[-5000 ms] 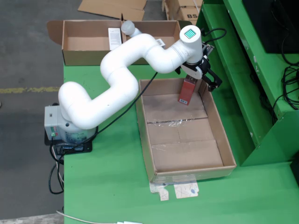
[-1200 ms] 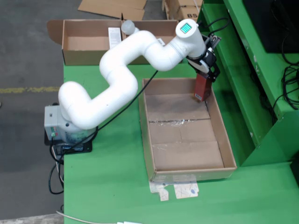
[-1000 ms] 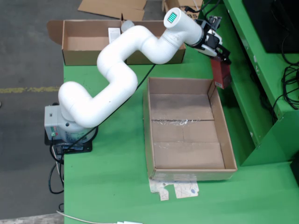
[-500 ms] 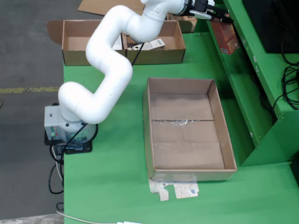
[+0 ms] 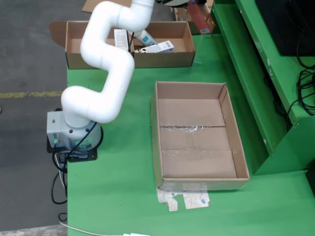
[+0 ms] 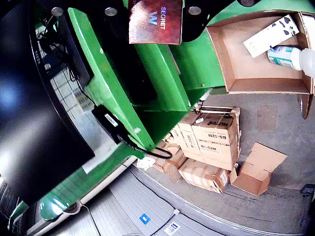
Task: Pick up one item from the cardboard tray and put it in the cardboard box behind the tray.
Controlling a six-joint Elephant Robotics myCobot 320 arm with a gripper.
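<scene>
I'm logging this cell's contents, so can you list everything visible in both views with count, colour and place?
Cardboard tray: one, brown, on the green table, nothing in it.
Cardboard box: one, brown, two compartments, behind the tray in the fixed view.
White carton: one, lying in the box's right compartment in the fixed view.
White bottle: one, beside that carton.
White packet: one, by the box's divider.
Red box: one, held at the fixed view's top edge, over the box's far right end.
Green table: one.
Stacked cartons: several, brown, on the floor.
Arm: one, white.
Gripper: one, black, closed on the red box.
</scene>
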